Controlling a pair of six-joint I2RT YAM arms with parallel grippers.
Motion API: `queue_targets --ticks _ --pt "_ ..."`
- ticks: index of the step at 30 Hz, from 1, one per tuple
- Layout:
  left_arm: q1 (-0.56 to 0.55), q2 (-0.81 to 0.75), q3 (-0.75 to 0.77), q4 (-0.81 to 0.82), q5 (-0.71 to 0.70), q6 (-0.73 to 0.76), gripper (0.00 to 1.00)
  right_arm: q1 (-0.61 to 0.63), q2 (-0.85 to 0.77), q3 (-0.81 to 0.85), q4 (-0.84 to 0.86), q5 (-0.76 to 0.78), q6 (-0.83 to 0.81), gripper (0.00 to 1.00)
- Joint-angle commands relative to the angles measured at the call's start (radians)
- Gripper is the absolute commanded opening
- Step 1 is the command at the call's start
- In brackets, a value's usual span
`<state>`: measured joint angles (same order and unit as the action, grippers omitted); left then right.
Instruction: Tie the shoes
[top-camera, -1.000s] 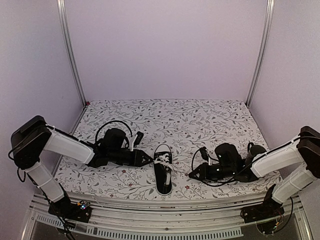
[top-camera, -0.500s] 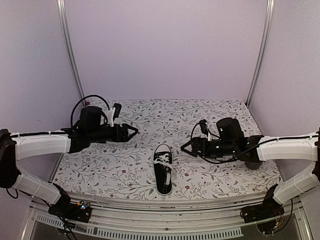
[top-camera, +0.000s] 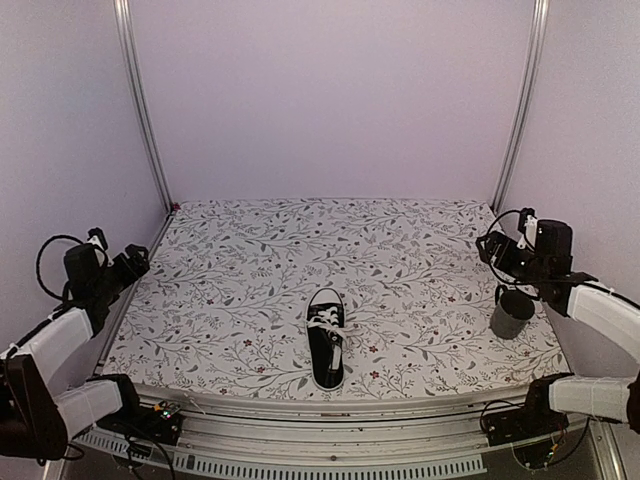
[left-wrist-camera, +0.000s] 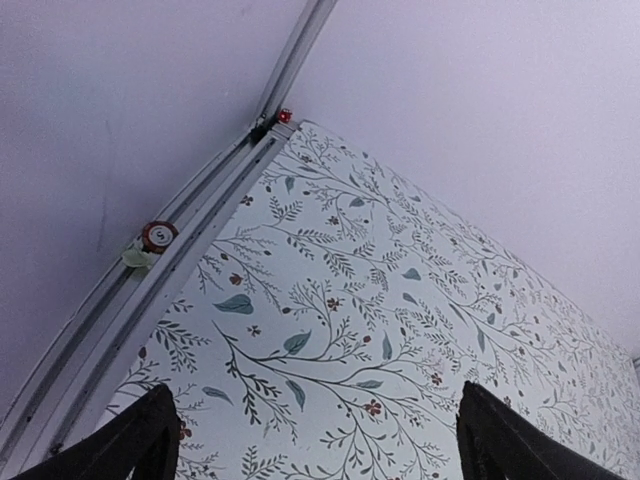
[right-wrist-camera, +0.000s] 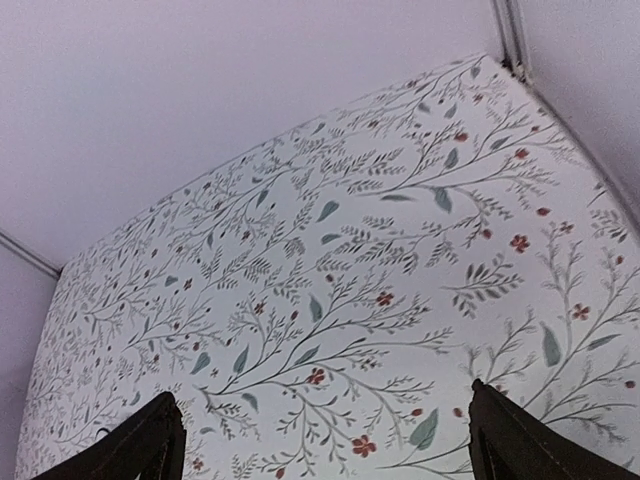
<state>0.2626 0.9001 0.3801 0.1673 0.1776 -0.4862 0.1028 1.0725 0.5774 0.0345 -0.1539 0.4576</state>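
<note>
The black low-top shoe with its white sole and toe cap lies near the table's front edge, toe away from me. Its white laces sit bunched over the tongue. My left gripper is far off at the table's left edge, and in the left wrist view it stands open over bare floral cloth. My right gripper is held back at the right edge. In the right wrist view it is open too, with nothing between its fingers. Neither wrist view shows the shoe.
A dark grey mug stands on the floral cloth just below my right gripper. An aluminium rail with a red-capped fitting runs along the left edge. Walls and upright posts close in three sides.
Both arms have drawn back from beside the shoe to the table's outer edges. Both grippers have opened wide. The shoe has stayed in place.
</note>
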Motion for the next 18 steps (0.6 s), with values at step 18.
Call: queue_targets --ticks 18 --pt "-0.152 0.359 -0.146 0.725 -0.229 0.255 0.97 -0.037 -0.069 -0.435 0.732 0.418 -0.345 1.00"
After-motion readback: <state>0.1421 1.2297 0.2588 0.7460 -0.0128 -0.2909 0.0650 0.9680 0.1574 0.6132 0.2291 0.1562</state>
